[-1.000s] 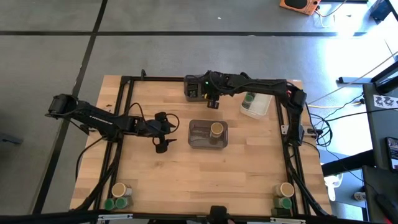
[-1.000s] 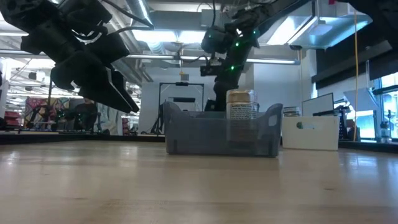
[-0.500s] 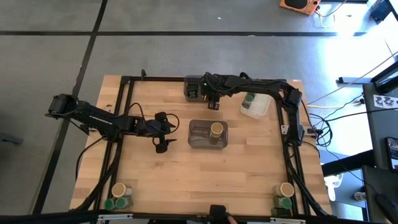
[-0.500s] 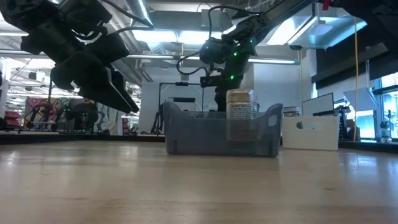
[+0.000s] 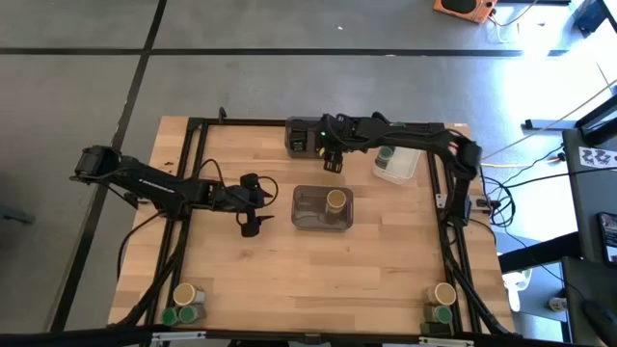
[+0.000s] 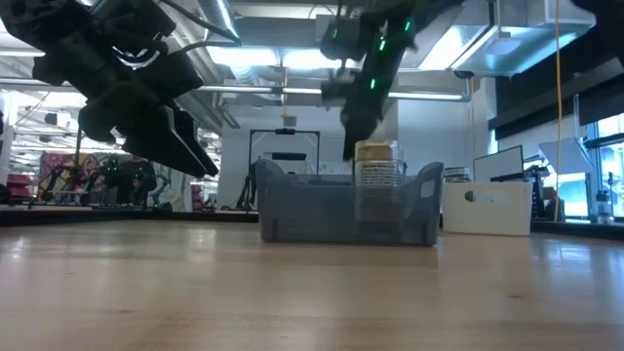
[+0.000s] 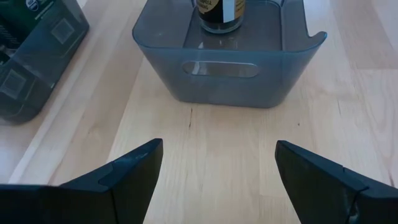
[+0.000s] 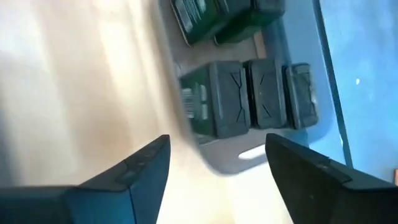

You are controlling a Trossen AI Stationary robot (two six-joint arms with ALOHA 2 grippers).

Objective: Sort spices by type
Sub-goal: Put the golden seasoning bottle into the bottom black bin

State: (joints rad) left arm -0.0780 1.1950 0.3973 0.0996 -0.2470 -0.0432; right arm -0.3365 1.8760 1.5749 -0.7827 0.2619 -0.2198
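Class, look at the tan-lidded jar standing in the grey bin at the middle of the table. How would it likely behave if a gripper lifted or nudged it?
The tan-lidded jar looks rigid, so it should hold its shape when squeezed. It stands upright and tall in the grey bin, so a sideways nudge might tip it. Being round, it would probably roll once on its side.

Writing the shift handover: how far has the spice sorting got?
Done: dark tins in the far grey bin, a tan-lidded jar in the middle bin, a green-lidded jar in the white tray. In hand: nothing; both claws empty. Left: jars at both near corners.
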